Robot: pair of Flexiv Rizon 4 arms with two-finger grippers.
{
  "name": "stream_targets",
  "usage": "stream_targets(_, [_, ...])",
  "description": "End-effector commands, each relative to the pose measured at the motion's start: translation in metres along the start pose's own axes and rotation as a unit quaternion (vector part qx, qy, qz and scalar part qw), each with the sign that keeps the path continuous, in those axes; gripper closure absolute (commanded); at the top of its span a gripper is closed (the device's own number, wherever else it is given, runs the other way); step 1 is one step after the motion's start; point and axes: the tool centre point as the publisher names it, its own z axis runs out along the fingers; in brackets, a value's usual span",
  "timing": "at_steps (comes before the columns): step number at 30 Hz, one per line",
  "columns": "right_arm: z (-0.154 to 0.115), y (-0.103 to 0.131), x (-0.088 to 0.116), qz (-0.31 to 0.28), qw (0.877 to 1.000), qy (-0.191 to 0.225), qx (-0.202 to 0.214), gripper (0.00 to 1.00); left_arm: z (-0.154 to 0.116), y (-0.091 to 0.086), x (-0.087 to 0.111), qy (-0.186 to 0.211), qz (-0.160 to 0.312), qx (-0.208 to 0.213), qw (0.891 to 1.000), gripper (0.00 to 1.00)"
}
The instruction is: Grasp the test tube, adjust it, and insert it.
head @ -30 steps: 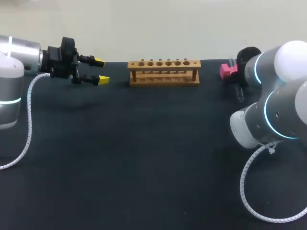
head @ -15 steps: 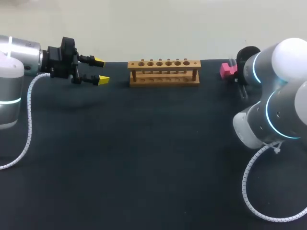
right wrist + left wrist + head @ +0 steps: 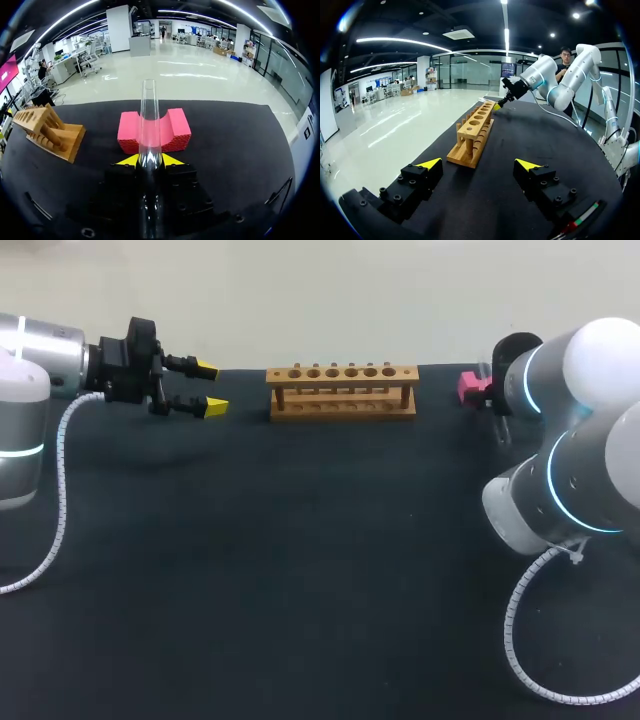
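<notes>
A clear glass test tube point(image 3: 149, 117) sticks straight out from my right gripper point(image 3: 149, 160), whose yellow tips are shut on its lower part. The tube's open end reaches over the groove of a pink foam block point(image 3: 175, 131). In the head view that block point(image 3: 469, 387) sits at the back right, and my right arm's wrist hides the gripper. The wooden tube rack point(image 3: 342, 390) stands at the back middle with its row of holes unfilled. My left gripper point(image 3: 210, 387) hovers open to the rack's left, pointing at it, with nothing between its fingers point(image 3: 430, 163).
Black cloth point(image 3: 300, 560) covers the table. The rack point(image 3: 475, 132) lies straight ahead of my left gripper, with my right arm point(image 3: 540, 72) beyond its far end. Arm cables hang at both front sides.
My right gripper has closed on the test tube, and the right wrist has risen slightly by the pink block. The left arm has not moved.
</notes>
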Motion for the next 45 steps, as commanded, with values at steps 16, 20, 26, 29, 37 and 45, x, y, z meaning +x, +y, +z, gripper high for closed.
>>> stream_targets(16, [-0.078,0.034,-0.019,0.012,1.0,0.004,0.024,1.0,0.0,-0.001,0.001,-0.002,0.001,-0.001,1.0,0.0])
stream_targets(20, [-0.086,0.042,-0.022,0.015,1.0,0.002,0.026,1.0,0.0,-0.001,0.001,-0.002,0.001,-0.001,1.0,0.0])
stream_targets(26, [-0.101,0.056,-0.027,0.025,0.999,-0.01,0.02,1.0,0.0,-0.001,0.001,-0.002,0.001,-0.001,1.0,0.0])
stream_targets(29, [-0.104,0.063,-0.025,0.025,0.999,-0.003,0.023,1.0,0.0,-0.001,0.001,-0.002,0.001,-0.001,1.0,0.0])
stream_targets(37, [-0.111,0.07,-0.019,0.019,0.999,0.003,0.03,1.0,0.0,-0.001,0.001,-0.002,0.001,-0.001,1.0,0.0])
stream_targets(45, [-0.114,0.07,-0.018,0.029,0.999,0.013,0.038,1.0,0.0,-0.001,0.001,-0.002,0.001,-0.001,1.0,0.0])
